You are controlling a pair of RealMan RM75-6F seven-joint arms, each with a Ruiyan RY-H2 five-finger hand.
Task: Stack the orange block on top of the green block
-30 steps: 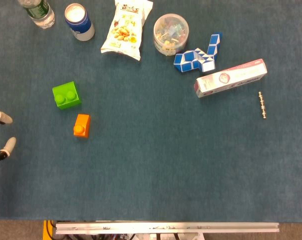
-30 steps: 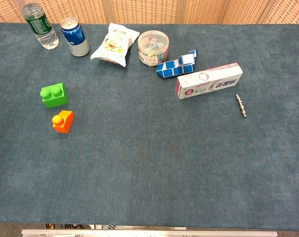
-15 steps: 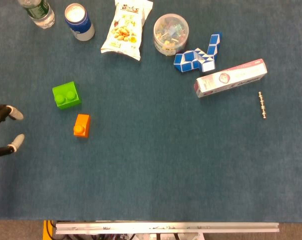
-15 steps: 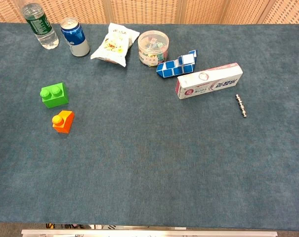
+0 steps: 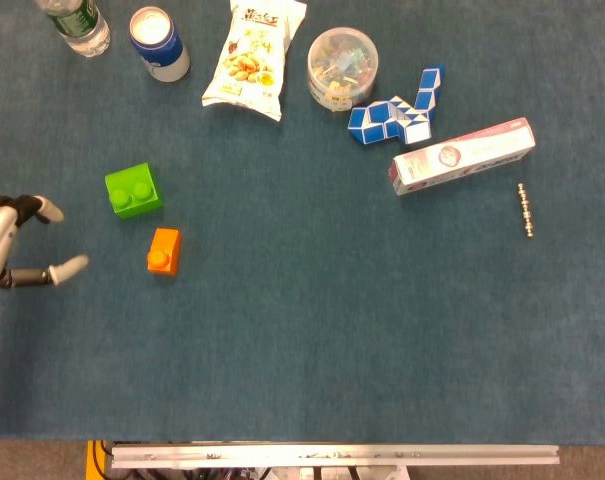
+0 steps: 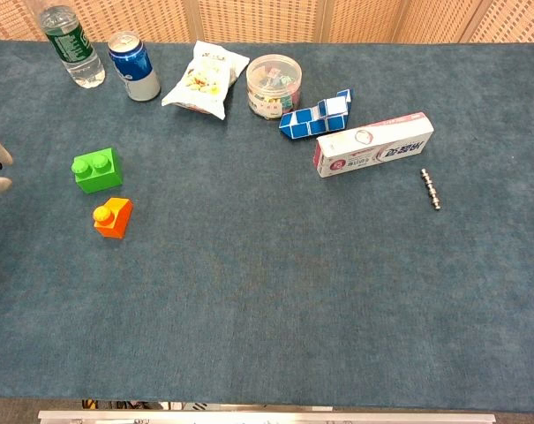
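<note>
Matt blue cloth on the table [image 5: 312, 330] – my left hand [image 5: 7, 250] gleams metallic, orange block [image 5: 163, 250] smooth plastic.

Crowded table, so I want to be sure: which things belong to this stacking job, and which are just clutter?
Job: small orange plastic block; green plastic block; left hand, open.
Clutter: clear water bottle; blue drink can; snack bag; round clear tub; blue-white snake puzzle; pink-white carton; metal rod.

Bright even overhead light, faint soft shadows, sharp focus, no glare
</note>
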